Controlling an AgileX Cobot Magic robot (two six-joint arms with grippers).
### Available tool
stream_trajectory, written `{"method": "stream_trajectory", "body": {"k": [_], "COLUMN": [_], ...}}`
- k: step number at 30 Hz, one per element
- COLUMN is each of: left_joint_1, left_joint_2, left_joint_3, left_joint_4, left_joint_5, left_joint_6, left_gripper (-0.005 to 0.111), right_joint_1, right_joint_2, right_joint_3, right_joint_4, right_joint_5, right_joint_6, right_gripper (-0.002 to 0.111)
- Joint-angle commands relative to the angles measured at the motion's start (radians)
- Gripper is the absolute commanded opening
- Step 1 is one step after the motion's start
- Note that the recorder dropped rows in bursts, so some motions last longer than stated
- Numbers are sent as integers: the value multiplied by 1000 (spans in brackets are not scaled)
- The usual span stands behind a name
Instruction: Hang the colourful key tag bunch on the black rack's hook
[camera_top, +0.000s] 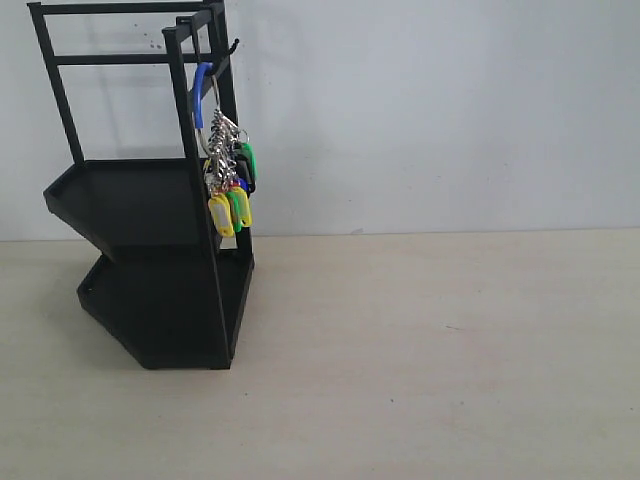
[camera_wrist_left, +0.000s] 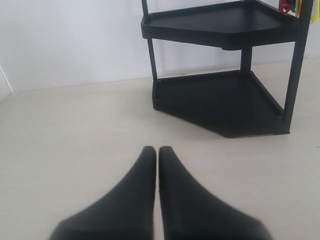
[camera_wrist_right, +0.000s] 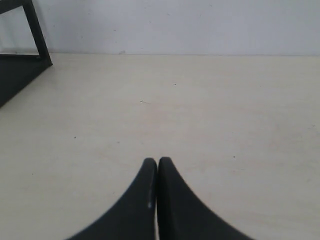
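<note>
Hanging from one black rack (camera_top: 120, 200) is one colourful key tag bunch (camera_top: 228, 175).

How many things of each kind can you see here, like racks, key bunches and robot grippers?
Racks: 1, the black rack
Key bunches: 1, the colourful key bunch
Grippers: 2, the left gripper and the right gripper
Total: 4

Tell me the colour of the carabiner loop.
The loop is blue, seen best in the exterior view.
</note>
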Motion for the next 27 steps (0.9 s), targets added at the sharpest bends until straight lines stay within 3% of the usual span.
{"method": "stream_trajectory", "body": {"k": [1, 5, 27], "left_joint_1": [-1, -1, -1], "left_joint_2": [-2, -2, -2], "left_joint_3": [-1, -1, -1], "left_joint_4": [-3, -3, -3], "left_joint_5": [-8, -8, -8], "left_joint_6": [1, 1, 1], "left_gripper": [4, 4, 4], "right_joint_1": [-68, -151, -119], "right_joint_2": [-4, -4, -4], "right_joint_3": [0, 0, 0], "right_joint_4": [-8, -8, -2], "right_joint_5": [2, 2, 4], "right_joint_6": [-9, -9, 55], "right_gripper": [0, 0, 0]}}
